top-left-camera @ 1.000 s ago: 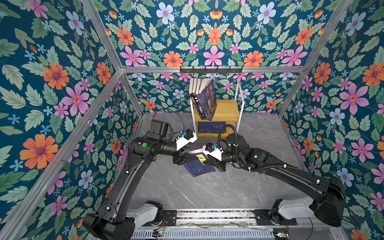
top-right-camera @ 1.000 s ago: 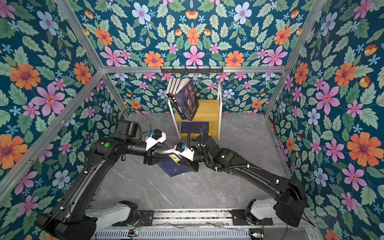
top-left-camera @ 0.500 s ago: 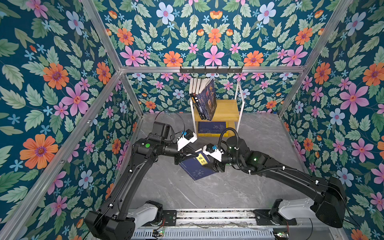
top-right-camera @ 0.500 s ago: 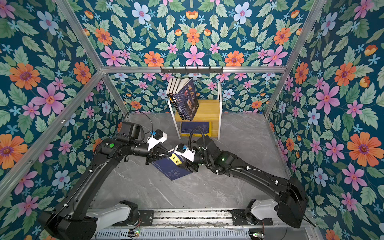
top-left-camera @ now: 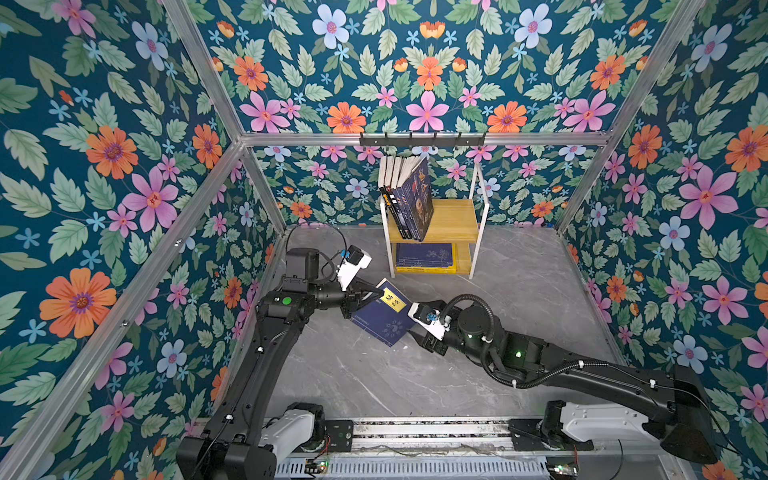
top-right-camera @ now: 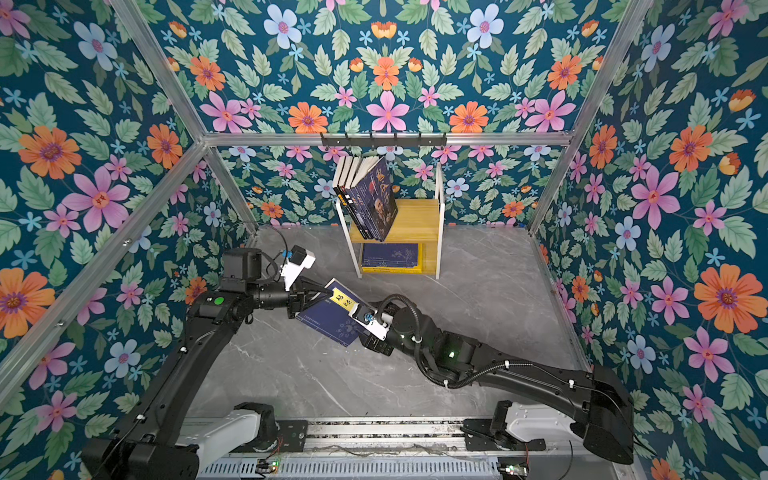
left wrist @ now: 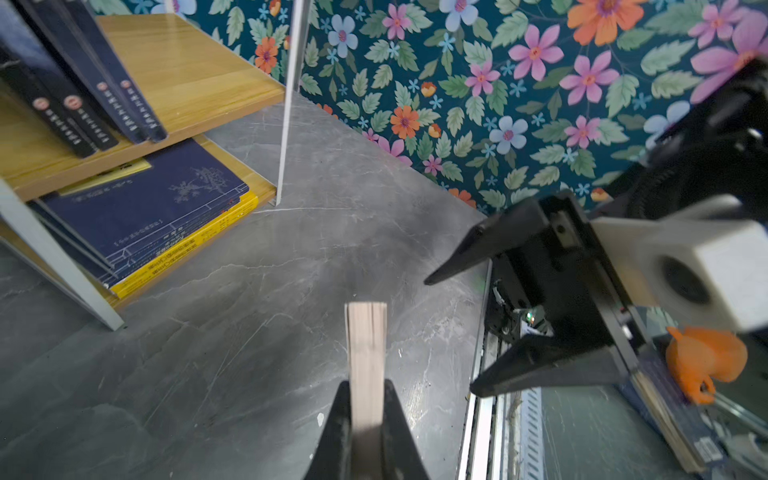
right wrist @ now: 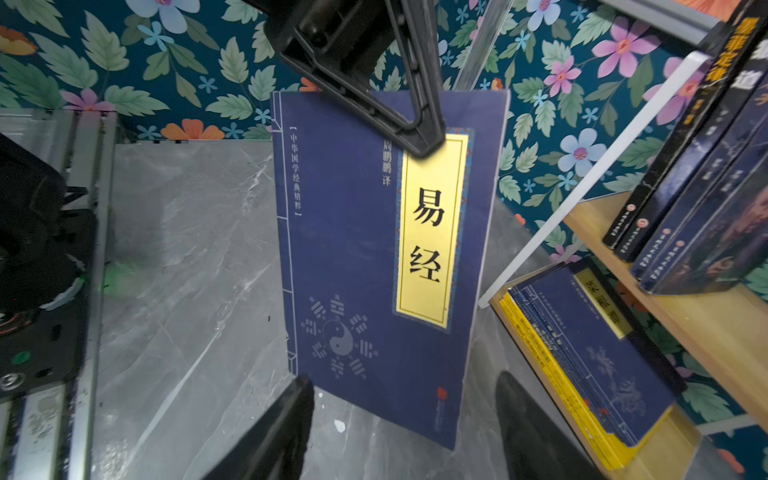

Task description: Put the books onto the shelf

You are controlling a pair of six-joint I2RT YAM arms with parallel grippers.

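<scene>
In both top views the left arm comes up from the lower left, bends, and reaches to the middle of the frame. The left claw (top-left-camera: 376, 296) is pinched tight on the top edge of a blue book (top-left-camera: 384, 320) with a yellow label (right wrist: 430, 232). The right arm lies low, coming from the lower right. The right claw (right wrist: 404, 378) stands wide by the book's other end. The book hangs tilted over the grey floor (top-left-camera: 353, 374), below the shelf (top-left-camera: 457, 216) in the upper middle. Other books (top-left-camera: 405, 199) sit on the shelf.

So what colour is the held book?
Navy book with a yellow label; right wrist view shows it best.
</scene>
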